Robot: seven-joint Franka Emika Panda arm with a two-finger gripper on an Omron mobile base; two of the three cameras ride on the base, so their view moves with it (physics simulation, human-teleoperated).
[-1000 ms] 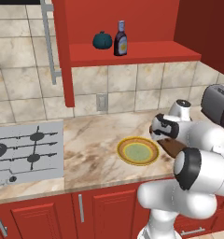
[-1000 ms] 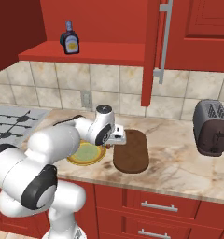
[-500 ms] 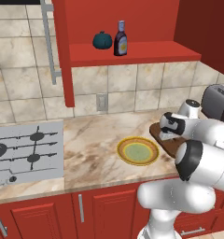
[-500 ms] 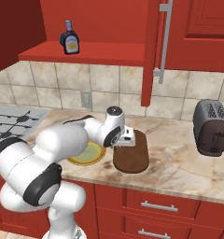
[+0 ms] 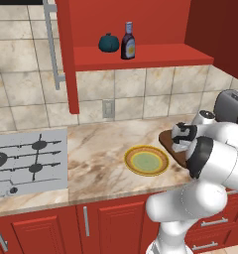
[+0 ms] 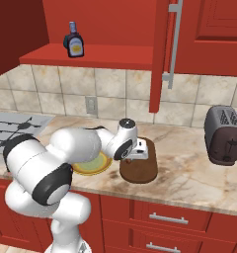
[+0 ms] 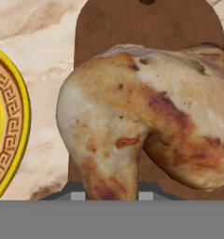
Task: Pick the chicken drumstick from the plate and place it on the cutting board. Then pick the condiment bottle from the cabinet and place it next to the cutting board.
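The chicken drumstick (image 7: 142, 121), golden-brown, looms large in the hand view, and my gripper (image 7: 111, 193) is shut on its narrow end. It hangs over the dark brown cutting board (image 7: 146, 23), with the yellow-rimmed plate (image 7: 6, 135) off to the left. From the base, my gripper (image 6: 137, 154) is low over the cutting board (image 6: 140, 170), just right of the plate (image 5: 147, 160). The arm covers part of the cutting board (image 5: 166, 140). The condiment bottle (image 5: 128, 42) (image 6: 73, 40) stands upright on the open shelf of the red cabinet (image 5: 141, 57).
A teal pumpkin-shaped object (image 5: 108, 42) sits left of the bottle on the shelf. A toaster (image 6: 226, 134) stands on the counter to the right of the board. The stove top (image 5: 27, 161) lies at the left. An open cabinet door (image 6: 160, 54) hangs down behind the board.
The arm has carried the drumstick to the right, from the left edge of the cutting board to further over it. The jaws stay shut on it.
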